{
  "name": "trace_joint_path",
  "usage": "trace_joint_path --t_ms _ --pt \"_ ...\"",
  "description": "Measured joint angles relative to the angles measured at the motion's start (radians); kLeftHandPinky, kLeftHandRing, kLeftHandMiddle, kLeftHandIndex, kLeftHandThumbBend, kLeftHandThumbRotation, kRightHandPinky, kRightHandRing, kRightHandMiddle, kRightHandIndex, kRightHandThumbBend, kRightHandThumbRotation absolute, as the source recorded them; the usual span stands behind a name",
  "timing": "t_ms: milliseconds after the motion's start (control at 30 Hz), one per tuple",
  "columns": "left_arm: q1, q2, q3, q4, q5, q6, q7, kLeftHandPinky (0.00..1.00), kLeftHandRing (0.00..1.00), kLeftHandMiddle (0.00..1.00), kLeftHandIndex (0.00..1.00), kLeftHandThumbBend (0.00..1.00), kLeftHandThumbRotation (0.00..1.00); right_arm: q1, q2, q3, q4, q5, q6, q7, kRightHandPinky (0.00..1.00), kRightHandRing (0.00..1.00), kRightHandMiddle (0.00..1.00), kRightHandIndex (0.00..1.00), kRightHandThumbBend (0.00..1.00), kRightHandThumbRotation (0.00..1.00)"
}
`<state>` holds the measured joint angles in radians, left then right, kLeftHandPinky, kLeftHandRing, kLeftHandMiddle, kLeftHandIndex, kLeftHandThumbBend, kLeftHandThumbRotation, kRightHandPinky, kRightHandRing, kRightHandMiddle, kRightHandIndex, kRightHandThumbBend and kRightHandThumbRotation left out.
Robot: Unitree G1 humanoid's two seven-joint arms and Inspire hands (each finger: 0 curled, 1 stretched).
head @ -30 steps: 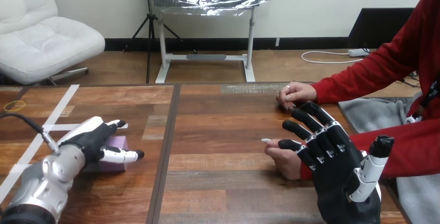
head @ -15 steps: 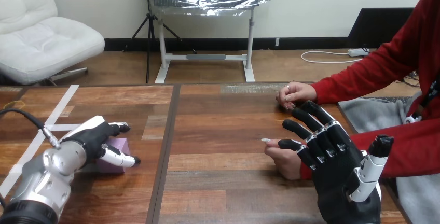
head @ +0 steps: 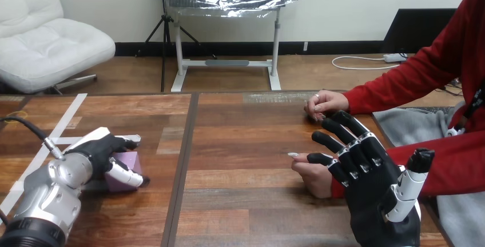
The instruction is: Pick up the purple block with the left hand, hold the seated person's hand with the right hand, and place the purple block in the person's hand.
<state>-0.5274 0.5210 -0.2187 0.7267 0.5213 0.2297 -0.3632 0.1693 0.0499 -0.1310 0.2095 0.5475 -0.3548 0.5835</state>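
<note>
Left hand (head: 97, 152) curls round the block (head: 127, 160), which is purple and sits on the table's (head: 240, 144) left side. Right hand (head: 372, 184) — fingers straight, spread — stands just beside the person's nearer hand (head: 311, 174), not curled round it.

Bare table (head: 240, 161) lay open between the purple block (head: 127, 170) and the person's nearer hand (head: 311, 174); the right hand (head: 366, 184) stood at its right end
</note>
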Motion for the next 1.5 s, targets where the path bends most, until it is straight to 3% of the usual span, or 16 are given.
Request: trace_joint_path --t_ms 233,333,367,467,633,1000,1500 --pt "0.000 0.008 -0.001 -0.026 0.005 0.017 0.008 0.61 0.77 0.84 0.78 0.71 0.00 0.001 0.000 0.001 -0.004 -0.002 0.000 0.000 0.60 0.75 0.78 0.77 1.00 0.93" --pt "0.000 0.009 -0.001 -0.034 0.005 0.024 0.014 0.52 0.67 0.76 0.75 0.71 0.00 0.001 0.000 0.002 -0.005 -0.003 0.000 0.000 0.60 0.75 0.78 0.77 1.00 0.93" --pt "0.000 0.009 -0.001 -0.035 0.005 0.026 0.018 0.43 0.56 0.66 0.72 0.71 0.00 0.001 0.000 0.002 -0.005 -0.004 0.000 0.000 0.60 0.75 0.78 0.76 1.00 0.93" --pt "0.000 0.009 -0.002 -0.037 0.007 0.032 0.038 0.34 0.45 0.55 0.69 0.71 0.00 0.001 0.000 0.002 -0.006 -0.007 0.000 -0.001 0.60 0.75 0.78 0.76 1.00 0.93" --pt "0.001 0.008 -0.003 -0.043 0.012 0.054 0.074 0.25 0.34 0.43 0.63 0.70 0.00 0.003 0.000 0.003 -0.006 -0.008 0.000 -0.003 0.60 0.75 0.78 0.76 1.00 0.93" --pt "0.004 0.008 -0.003 -0.053 0.035 0.074 0.157 0.30 0.39 0.46 0.50 0.68 0.00 0.009 0.000 0.005 -0.007 -0.010 0.000 -0.007 0.60 0.75 0.78 0.76 1.00 0.93" --pt "0.022 0.006 -0.003 -0.103 0.036 0.101 0.169 0.30 0.38 0.45 0.47 0.72 0.00 0.010 -0.001 0.005 -0.007 -0.034 -0.007 -0.014 0.60 0.75 0.78 0.76 1.00 0.94"
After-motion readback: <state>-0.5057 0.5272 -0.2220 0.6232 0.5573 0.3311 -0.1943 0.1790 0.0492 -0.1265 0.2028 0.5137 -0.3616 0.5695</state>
